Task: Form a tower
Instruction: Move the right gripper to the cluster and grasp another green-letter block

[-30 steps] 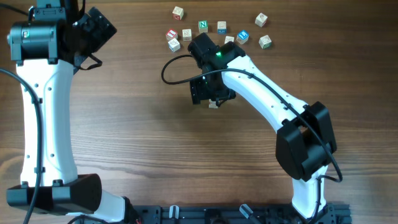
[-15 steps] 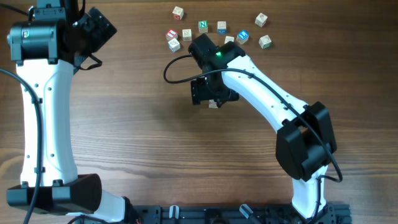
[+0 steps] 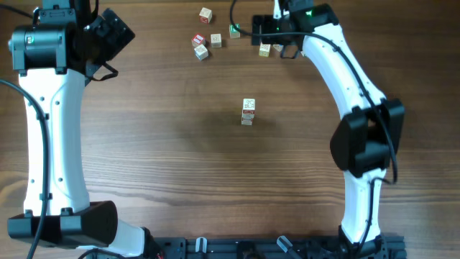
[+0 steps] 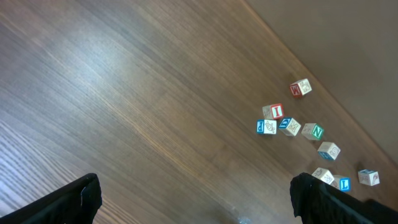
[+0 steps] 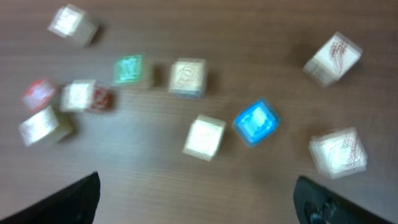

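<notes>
- The tower (image 3: pixel 248 112) stands upright in the middle of the table (image 3: pixel 158 144), alone, with its long axis straight up. From overhead it looks two or three cubes high, though I can't count for sure from that angle.
- The right gripper (image 3: pixel 277 34) hangs over the loose cubes (image 3: pixel 200 52) at the far edge, well apart from the tower. Its jaws are spread wide with nothing between them.
- Its wrist view is blurred, but a pale cube (image 5: pixel 204 137) lies just ahead of the open gap, with a blue-faced cube (image 5: pixel 255 121) just beside it.
- The left gripper (image 3: pixel 108 32) sits at the far left corner, jaws also wide and empty, farther from both the cubes and the tower.
- I'd judge the right arm the one to pick. A cube lies ahead of and below its jaws, and the tower lies back toward the robot's base from there.
</notes>
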Available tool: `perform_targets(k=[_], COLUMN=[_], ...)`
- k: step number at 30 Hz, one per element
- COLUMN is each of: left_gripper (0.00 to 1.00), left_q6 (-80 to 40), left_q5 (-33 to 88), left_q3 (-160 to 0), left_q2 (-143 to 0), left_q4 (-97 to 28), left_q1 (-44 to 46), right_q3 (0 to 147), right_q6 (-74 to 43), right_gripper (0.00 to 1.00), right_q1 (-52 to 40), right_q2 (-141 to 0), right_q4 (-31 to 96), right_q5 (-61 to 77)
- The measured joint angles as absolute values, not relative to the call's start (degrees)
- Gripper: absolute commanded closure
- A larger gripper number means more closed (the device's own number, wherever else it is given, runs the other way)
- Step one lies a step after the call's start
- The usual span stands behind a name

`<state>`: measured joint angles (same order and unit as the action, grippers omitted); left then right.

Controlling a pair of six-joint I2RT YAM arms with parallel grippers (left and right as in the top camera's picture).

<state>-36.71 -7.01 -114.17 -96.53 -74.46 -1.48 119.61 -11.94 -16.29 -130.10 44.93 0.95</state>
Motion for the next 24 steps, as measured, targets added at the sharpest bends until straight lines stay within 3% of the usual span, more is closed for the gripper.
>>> perform_targets(k=[2,6,12,15,21,24], left_gripper=[0.0,0.0,0.0,0.0,0.0,0.0], left_q6=[-36.71,-36.71,-36.71,-36.71,-36.71,-36.71], left_q5=[-6.98,-6.98,-7.01,-7.01,-7.01,-7.01], left_q3=[-114.17,-114.17,-114.17,-114.17,-114.17,-114.17], left_q2=[-96.53,-96.53,-96.53,-96.53,-96.53,-96.53], left_q4=[-74.52,-74.54,-74.59,-74.59,-74.59,-74.59], left_q1=[-1.48,-1.48,-1.48,-1.48,-1.48,-1.48], right_q3=[119.61,119.63,119.72,119.72,119.72,119.72], right_q6=[-9.93,-10.09,-16.36,-17.32,-18.13,-18.39], right_gripper=[0.02,0.19,0.19,0.24,0.49,0.47], right_q1=[-13.23,-12.49,-17.5,-17.04,-16.99,-16.99], right_q2=[-135.26,-142.32,-143.48,-143.48,-143.48,-143.48], right_q4=[41.39,36.47,35.92,35.75,33.01,32.47], right_q5=[1.02,4.75,6.0,5.98,5.96,5.69])
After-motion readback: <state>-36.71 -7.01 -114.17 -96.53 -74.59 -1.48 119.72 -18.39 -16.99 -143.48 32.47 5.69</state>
